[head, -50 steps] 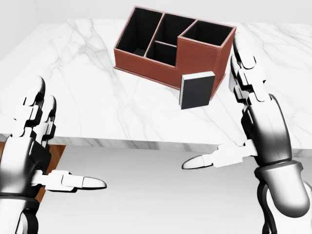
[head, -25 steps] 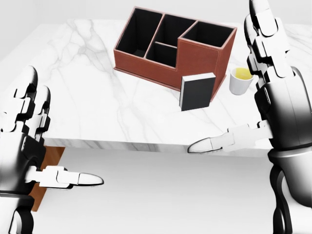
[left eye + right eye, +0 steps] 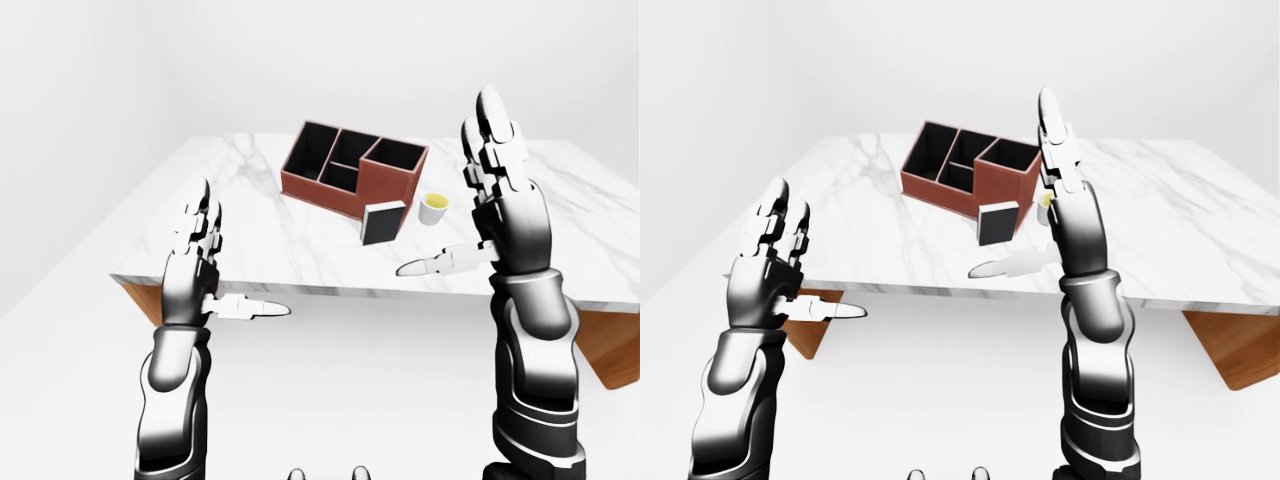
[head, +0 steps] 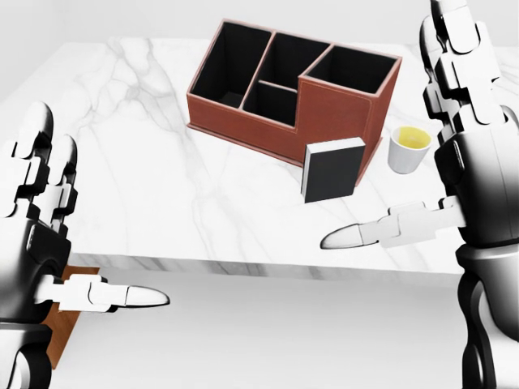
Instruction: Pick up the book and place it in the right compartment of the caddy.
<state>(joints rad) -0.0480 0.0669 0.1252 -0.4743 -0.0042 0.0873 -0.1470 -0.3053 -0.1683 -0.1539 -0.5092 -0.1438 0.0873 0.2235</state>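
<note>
The book [image 4: 333, 169] stands upright on the table [image 4: 146, 194], leaning against the caddy [image 4: 292, 89] beside a cup [image 4: 408, 149], untouched, left of the raised, open-fingered right hand [image 4: 466, 162]; the left hand [image 4: 32, 243] is open too.

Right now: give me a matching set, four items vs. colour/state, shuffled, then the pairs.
Items:
1. book
2. caddy
3. cup
4. right hand

States:
A. reddish-brown, black compartments all empty
B. open, raised above the table edge, holding nothing
C. dark cover, upright, leaning on the caddy wall
D. white, yellow inside, right of the book in the head view

Pairs: 1-C, 2-A, 3-D, 4-B
</note>
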